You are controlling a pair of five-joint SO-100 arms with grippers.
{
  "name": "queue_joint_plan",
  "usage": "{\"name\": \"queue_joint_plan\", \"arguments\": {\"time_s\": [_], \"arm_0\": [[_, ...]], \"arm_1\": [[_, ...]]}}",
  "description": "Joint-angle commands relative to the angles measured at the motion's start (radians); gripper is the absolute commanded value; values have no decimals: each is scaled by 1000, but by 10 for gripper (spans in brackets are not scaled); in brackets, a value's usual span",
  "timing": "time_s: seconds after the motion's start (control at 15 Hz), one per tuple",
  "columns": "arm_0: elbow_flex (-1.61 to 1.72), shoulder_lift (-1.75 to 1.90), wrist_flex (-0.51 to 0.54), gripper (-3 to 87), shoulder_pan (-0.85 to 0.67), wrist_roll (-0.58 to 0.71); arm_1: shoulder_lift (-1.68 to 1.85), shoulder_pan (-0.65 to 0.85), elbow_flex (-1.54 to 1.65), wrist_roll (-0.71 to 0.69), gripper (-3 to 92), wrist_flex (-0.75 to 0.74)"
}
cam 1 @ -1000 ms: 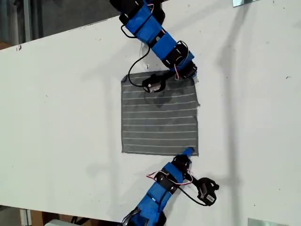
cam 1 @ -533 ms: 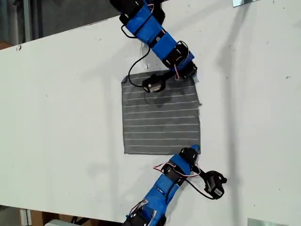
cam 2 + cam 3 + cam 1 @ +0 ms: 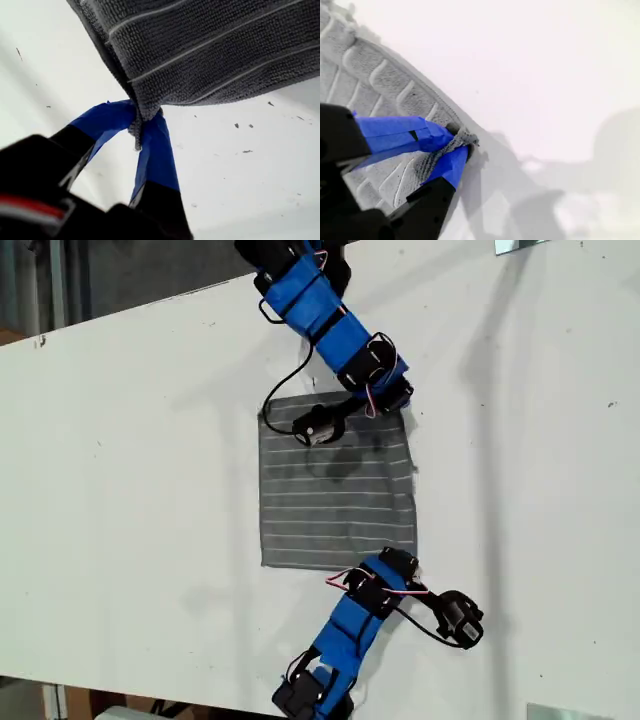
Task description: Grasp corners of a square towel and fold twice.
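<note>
The towel (image 3: 335, 490) lies spread in the middle of the white table (image 3: 130, 470). It is grey, and its thin pale stripes run from the exterior view's left to its right. Most of it is flat, but the edge on the exterior view's right is a little uneven, because both corners of that side are held.

The first gripper (image 3: 405, 560) comes from the bottom of the exterior view and is at the lower right corner. In the first wrist view its blue-taped fingers (image 3: 155, 150) are pressed together on this corner (image 3: 137, 132), and the cloth (image 3: 210, 45) there is raised off the table.

The second gripper (image 3: 398, 405) comes from the top of the exterior view and is at the upper right corner. In the second wrist view this gripper (image 3: 462, 142) is also clamped on the hemmed corner (image 3: 467, 137), which is bunched between its fingers, while the towel (image 3: 380, 85) beside it rests on the table.

The two corners on the exterior view's left lie free on the table.
</note>
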Motion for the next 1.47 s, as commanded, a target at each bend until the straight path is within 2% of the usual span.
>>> {"name": "queue_joint_plan", "arguments": {"time_s": [0.0,0.13,0.27,0.33,0.6,0.67,0.8,1.0,1.27,1.4], "arm_0": [[-117,61,55,-1,-31,37],[-114,129,80,-1,-43,78],[-110,224,26,-1,-54,224],[-104,282,29,-1,-64,258],[44,522,104,-1,-164,308],[152,577,83,-1,-216,313],[422,699,-67,-1,-308,330],[675,896,-178,-1,-396,328],[825,1068,-147,-1,-540,382],[900,1075,-166,-1,-614,417]], "arm_1": [[106,17,-86,-8,-1,67],[141,34,-86,-8,-1,101],[175,71,-86,-38,-1,120],[209,97,-84,-57,-1,144],[495,270,48,-166,-1,137],[565,325,92,-202,-1,104],[632,420,167,-230,-1,91],[704,534,314,-258,-1,14],[793,692,443,-327,-1,-5],[821,759,508,-364,-1,-38]]}}
